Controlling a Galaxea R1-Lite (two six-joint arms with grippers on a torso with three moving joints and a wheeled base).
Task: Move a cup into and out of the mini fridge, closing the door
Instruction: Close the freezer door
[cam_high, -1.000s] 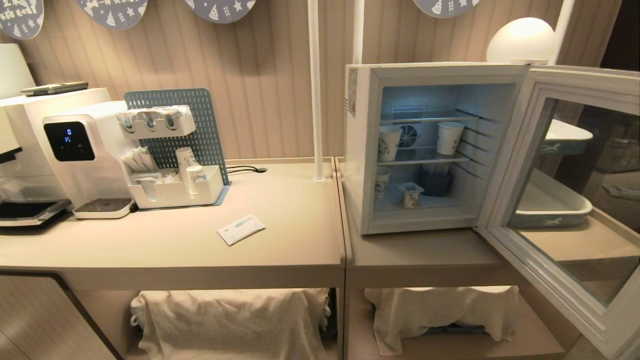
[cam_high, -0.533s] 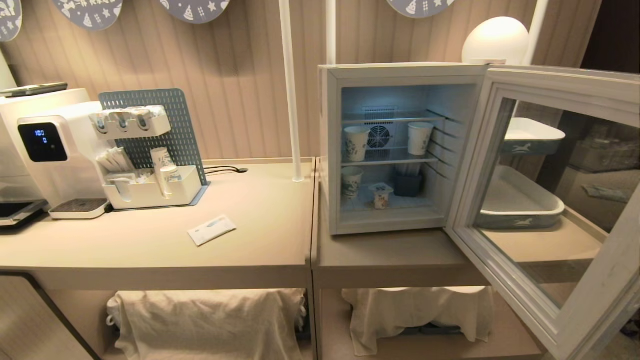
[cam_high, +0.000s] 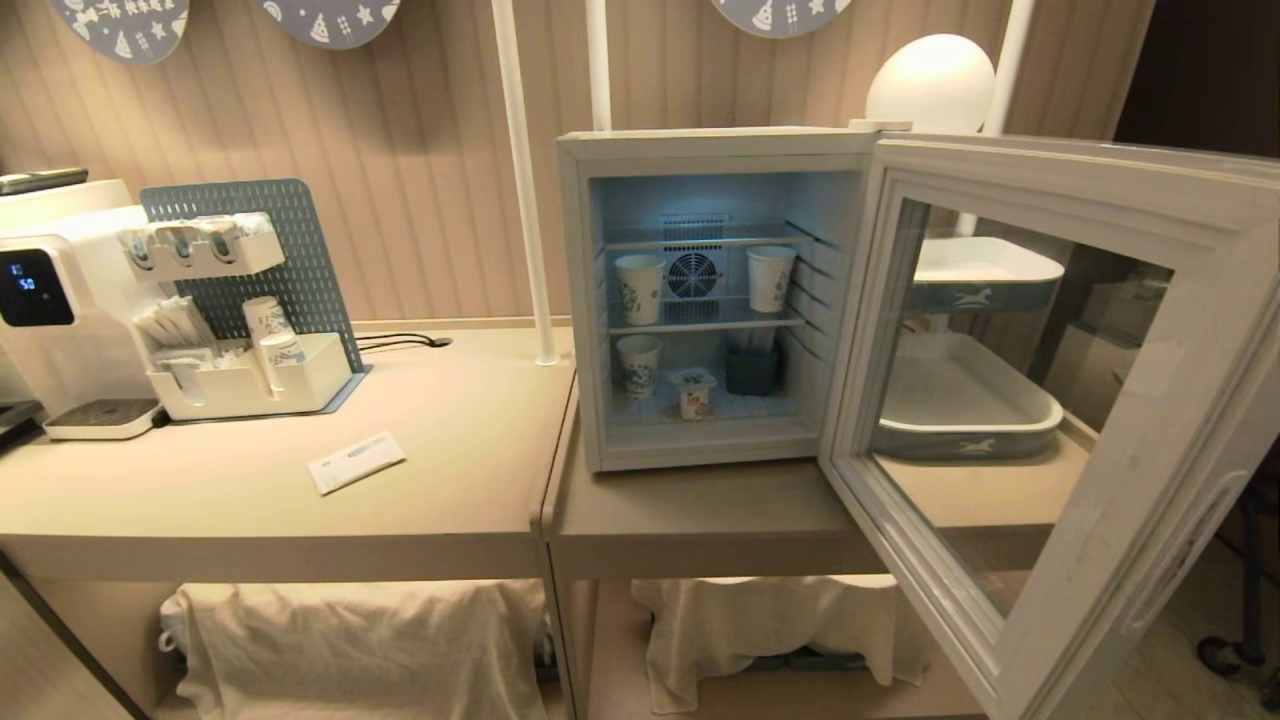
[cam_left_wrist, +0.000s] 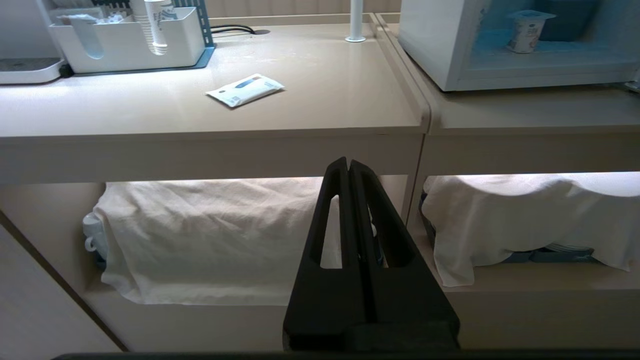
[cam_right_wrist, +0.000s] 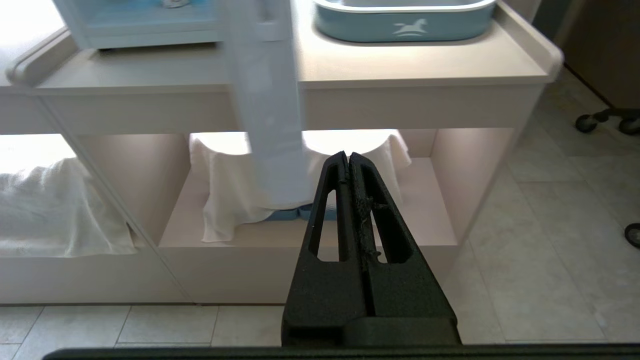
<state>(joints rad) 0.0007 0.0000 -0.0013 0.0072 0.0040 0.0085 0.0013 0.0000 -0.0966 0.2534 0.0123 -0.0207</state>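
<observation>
Your mini fridge (cam_high: 590, 300) sits on the right-hand counter (cam_high: 700, 510) with its door (cam_high: 1060, 420) swung wide toward you on the right. That leaves the lit interior fully exposed and gives a straight reach in from the front. The cup (cam_high: 693, 392), the small foil-lidded pot, stands upright on the fridge floor near the front. It is between a taller paper cup (cam_high: 637, 364) on its left and a dark container (cam_high: 752, 370) behind and to its right. Two more paper cups stand on the wire shelf (cam_high: 705, 322) above it. Being so close to the opening, the pot looks easy to take without disturbing its neighbours, though the shelf overhead probably limits how high you can lift it inside.

Neither arm shows in the head view. Your left gripper (cam_left_wrist: 349, 165) hangs low in front of the counter edge, fingers pressed together and holding nothing. It points at the cloth-covered lower shelf (cam_left_wrist: 210, 240). Your right gripper (cam_right_wrist: 348, 157) is likewise closed and empty, low and just beside the open door's lower edge. Both look parked, likely because you are not yet lined up with the fridge.

A flat white packet (cam_high: 356, 462) lies on the left counter, well apart from the fridge.
</observation>
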